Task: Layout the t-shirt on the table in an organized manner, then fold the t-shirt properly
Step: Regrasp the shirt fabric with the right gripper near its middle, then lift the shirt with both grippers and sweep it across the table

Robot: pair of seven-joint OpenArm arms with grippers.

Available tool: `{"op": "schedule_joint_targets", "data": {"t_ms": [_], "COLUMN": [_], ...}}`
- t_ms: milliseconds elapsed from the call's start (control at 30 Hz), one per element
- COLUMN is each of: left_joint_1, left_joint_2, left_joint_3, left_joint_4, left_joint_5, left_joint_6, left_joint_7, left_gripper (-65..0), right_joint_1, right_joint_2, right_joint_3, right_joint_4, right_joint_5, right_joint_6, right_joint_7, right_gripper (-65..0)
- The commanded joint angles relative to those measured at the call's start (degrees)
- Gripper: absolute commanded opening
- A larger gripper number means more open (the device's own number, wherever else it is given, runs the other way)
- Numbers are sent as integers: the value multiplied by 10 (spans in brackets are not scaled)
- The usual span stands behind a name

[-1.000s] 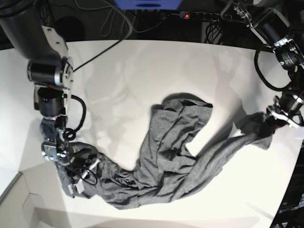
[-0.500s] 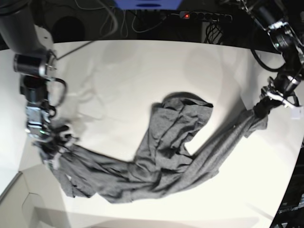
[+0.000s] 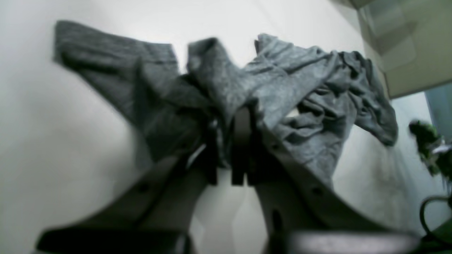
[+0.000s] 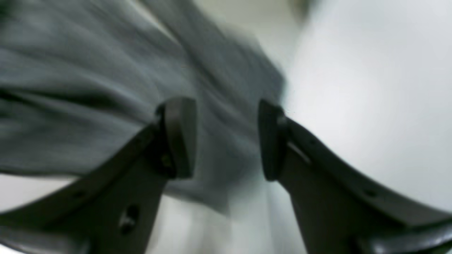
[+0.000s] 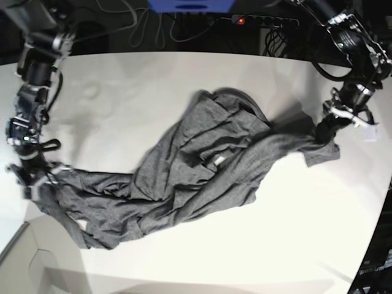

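The dark grey t-shirt (image 5: 202, 165) lies stretched in a wrinkled diagonal band across the white table (image 5: 153, 86). My left gripper (image 5: 324, 128) is shut on its right end. In the left wrist view that gripper (image 3: 235, 120) pinches a bunch of the t-shirt (image 3: 300, 88) above the table (image 3: 53, 141). My right gripper (image 5: 30, 177) is above the shirt's left end near the table's left edge. In the right wrist view its jaws (image 4: 226, 137) stand apart, and blurred grey t-shirt (image 4: 70, 106) fills the gap.
A power strip (image 5: 257, 20) with a red light and loose cables (image 5: 147, 27) lie behind the table's far edge. The table's front left corner (image 5: 24, 245) drops away in a step. A beige box (image 3: 406, 53) shows past the shirt in the left wrist view.
My right gripper has travelled left and toward the back, and the shirt's end has shifted left. The left gripper has drawn its end toward the back. The shirt has stretched out wider.
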Motion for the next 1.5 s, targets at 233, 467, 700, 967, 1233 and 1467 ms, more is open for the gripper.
{"op": "schedule_joint_targets", "data": {"t_ms": [233, 467, 700, 967, 1233, 1467], "left_joint_1": [-11, -9, 1, 3, 2, -2], "left_joint_2": [-9, -9, -10, -22, -22, -22], "left_joint_3": [47, 50, 47, 46, 49, 50], "left_joint_4": [11, 12, 11, 11, 11, 15], "left_joint_5": [-18, -18, -15, -14, -18, -18], "left_joint_6": [-3, -3, -3, -3, -3, -3], "left_joint_7": [-15, -15, -14, -15, -15, -15], "left_gripper": [-649, -649, -649, -649, -649, -649], "right_joint_1": [13, 62, 109, 123, 128, 119], "right_joint_2": [-173, -213, -211, -212, -220, -198], "right_joint_3": [-88, -139, -138, -138, -138, -123], "right_joint_4": [173, 64, -51, -113, -110, -61], "right_joint_5": [7, 7, 8, 8, 9, 23], "right_joint_6": [100, 97, 68, 67, 69, 70], "right_joint_7": [-174, -201, -189, -127, -104, -98], "right_gripper": [-362, -315, -313, -315, -537, -650]}}
